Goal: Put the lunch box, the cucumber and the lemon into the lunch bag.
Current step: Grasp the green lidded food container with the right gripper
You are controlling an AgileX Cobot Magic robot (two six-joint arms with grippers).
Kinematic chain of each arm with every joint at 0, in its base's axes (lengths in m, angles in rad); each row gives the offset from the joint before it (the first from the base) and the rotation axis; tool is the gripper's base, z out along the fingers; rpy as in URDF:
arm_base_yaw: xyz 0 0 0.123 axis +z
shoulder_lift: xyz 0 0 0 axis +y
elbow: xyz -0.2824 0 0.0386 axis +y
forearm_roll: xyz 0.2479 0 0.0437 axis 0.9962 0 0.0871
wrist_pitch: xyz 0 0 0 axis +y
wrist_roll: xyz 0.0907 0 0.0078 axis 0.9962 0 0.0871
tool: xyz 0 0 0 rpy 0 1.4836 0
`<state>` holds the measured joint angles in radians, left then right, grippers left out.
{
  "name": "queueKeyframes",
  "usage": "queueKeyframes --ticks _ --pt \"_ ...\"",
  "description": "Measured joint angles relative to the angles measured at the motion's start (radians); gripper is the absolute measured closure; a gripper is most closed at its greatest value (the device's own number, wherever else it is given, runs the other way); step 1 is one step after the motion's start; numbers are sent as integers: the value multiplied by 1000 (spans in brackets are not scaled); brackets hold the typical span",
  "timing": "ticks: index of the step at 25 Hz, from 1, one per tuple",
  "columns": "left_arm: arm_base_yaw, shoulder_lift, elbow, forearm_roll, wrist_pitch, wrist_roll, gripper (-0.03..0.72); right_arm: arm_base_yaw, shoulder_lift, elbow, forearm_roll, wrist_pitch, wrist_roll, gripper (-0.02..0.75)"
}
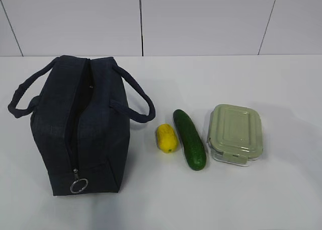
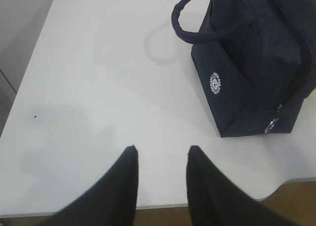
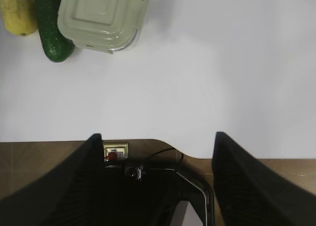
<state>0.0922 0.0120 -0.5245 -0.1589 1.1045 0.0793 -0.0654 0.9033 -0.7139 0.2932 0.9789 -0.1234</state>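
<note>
The dark navy lunch bag (image 1: 80,127) stands at the left of the table, its top zipper undone and its ring pull at the near end. To its right lie the yellow lemon (image 1: 167,138), the dark green cucumber (image 1: 189,139) and the lunch box (image 1: 235,133) with its sage-green lid. Neither arm shows in the exterior view. My left gripper (image 2: 162,149) hangs open over the table's near edge, the lunch bag (image 2: 252,72) up to its right. My right gripper (image 3: 158,135) is open wide and empty, with the lunch box (image 3: 101,16), cucumber (image 3: 52,30) and lemon (image 3: 17,13) far ahead at the upper left.
The white table (image 1: 251,200) ends at a near edge (image 3: 197,158) right under the right gripper, with a dark stand and cable below it. A white panelled wall (image 1: 201,18) runs behind the table.
</note>
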Motion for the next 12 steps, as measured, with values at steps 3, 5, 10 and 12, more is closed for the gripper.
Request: queueKeyframes --ticks 3,5,10,12 --pt "0 0 0 1 0 0 449 0 119 -46 105 -20 -82 230" --pt "0 0 0 1 0 0 449 0 186 -75 181 -23 -137 230" --pt "0 0 0 2 0 0 449 0 329 -134 328 -19 -252 230" --pt "0 0 0 2 0 0 449 0 374 -144 382 -14 -300 230"
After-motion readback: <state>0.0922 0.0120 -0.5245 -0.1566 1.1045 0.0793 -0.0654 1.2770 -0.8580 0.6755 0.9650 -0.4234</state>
